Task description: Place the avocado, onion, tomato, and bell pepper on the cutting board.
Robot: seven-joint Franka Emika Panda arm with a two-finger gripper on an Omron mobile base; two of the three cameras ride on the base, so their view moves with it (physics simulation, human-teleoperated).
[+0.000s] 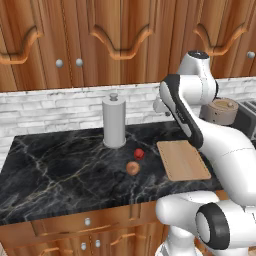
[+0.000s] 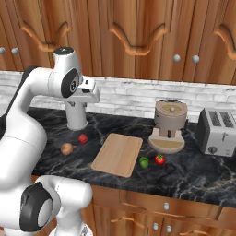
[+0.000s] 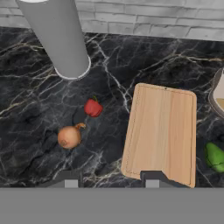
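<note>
Board (image 3: 161, 131): bare, flat on counter (image 3: 35, 87), nothing on it yet.
Onion (image 3: 69, 136): on counter, left of board in hand view, just beside pepper (image 3: 92, 107).
Pepper: small, red, between onion and grey can (image 3: 59, 37).
Avocado (image 2: 144, 162): other side of board, right next to tomato (image 2: 160, 159), near coffee machine (image 2: 169, 124).
Gripper (image 3: 108, 178): high over counter, tips apart, holds nothing.
Step, prob.: none of 4 veg moved yet; onion or pepper closest.
Risk 1: onion and pepper v. close, so finger may bump one while going for other; round onion may roll off.
Risk 2: smooth round skins, may slip out if pinched off-centre.
Risk 3: grey can near pepper, arm may knock it.
Risk 4: avocado and tomato side by side, same bump trouble.
Surface: black marble w/ pale veins, hard, flat.
Room: white brick wall, wood cupboards up and down, toaster (image 2: 215, 132) far right.
</note>
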